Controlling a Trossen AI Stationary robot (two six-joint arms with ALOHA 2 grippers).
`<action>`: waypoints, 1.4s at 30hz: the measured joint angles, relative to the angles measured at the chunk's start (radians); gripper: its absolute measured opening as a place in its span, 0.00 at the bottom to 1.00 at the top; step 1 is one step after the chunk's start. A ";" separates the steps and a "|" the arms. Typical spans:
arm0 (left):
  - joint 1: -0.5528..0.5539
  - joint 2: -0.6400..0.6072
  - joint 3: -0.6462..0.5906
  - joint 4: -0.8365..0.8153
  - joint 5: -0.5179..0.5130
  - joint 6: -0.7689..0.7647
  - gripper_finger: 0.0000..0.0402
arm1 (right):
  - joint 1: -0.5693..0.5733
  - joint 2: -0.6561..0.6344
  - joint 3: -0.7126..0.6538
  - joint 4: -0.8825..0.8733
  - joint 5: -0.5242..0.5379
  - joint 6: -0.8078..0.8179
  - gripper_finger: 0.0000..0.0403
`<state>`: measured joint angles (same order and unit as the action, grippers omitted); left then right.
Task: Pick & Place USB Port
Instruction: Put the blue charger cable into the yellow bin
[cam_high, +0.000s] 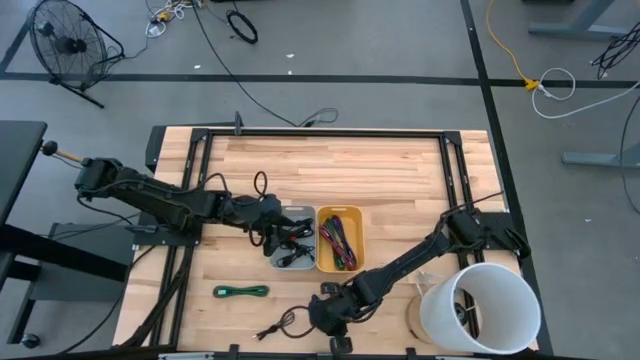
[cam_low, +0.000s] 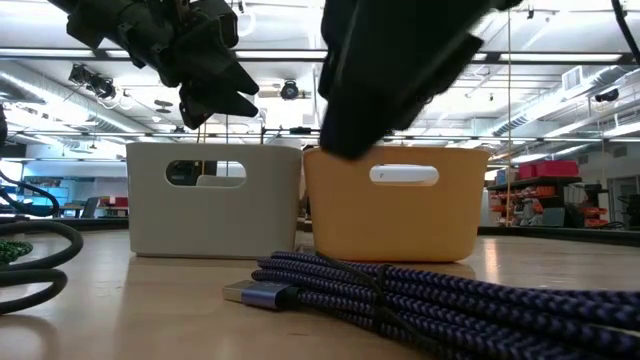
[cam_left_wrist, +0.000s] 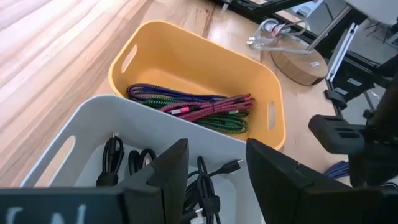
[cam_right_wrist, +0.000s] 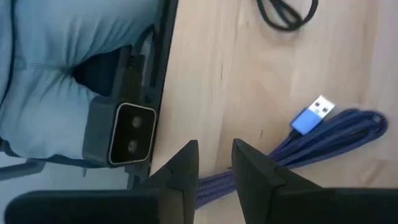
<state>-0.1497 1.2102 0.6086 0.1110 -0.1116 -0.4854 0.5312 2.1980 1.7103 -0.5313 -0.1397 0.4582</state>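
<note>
The left gripper (cam_left_wrist: 214, 177) hangs spread over the grey bin (cam_left_wrist: 74, 134) of black cables (cam_left_wrist: 205, 193). The right gripper (cam_right_wrist: 214, 165), fingers parted and empty, hovers just above the blue USB cable (cam_right_wrist: 339, 127), the yellow bin (cam_high: 340, 238) beyond it.

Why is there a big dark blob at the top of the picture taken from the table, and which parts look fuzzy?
Low view: the blob is the right arm's tool, close to the lens, unlit underneath and blurred; the blue braided cable in front is soft too, while the white bin and yellow bin look sharper. Right wrist view: the table and blue cable are blurry.
</note>
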 joint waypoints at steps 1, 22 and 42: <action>0.000 0.000 0.000 -0.001 0.000 0.000 0.42 | 0.000 0.005 0.005 -0.017 0.001 0.011 0.25; -0.001 0.000 0.000 -0.006 0.003 -0.003 0.42 | 0.005 0.011 0.003 -0.127 0.016 0.295 0.25; -0.005 0.000 0.000 -0.010 0.004 -0.029 0.42 | 0.014 0.091 0.006 -0.048 -0.004 0.349 0.32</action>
<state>-0.1551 1.2102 0.6086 0.1010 -0.1074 -0.5140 0.5449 2.2894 1.7161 -0.5796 -0.1433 0.8076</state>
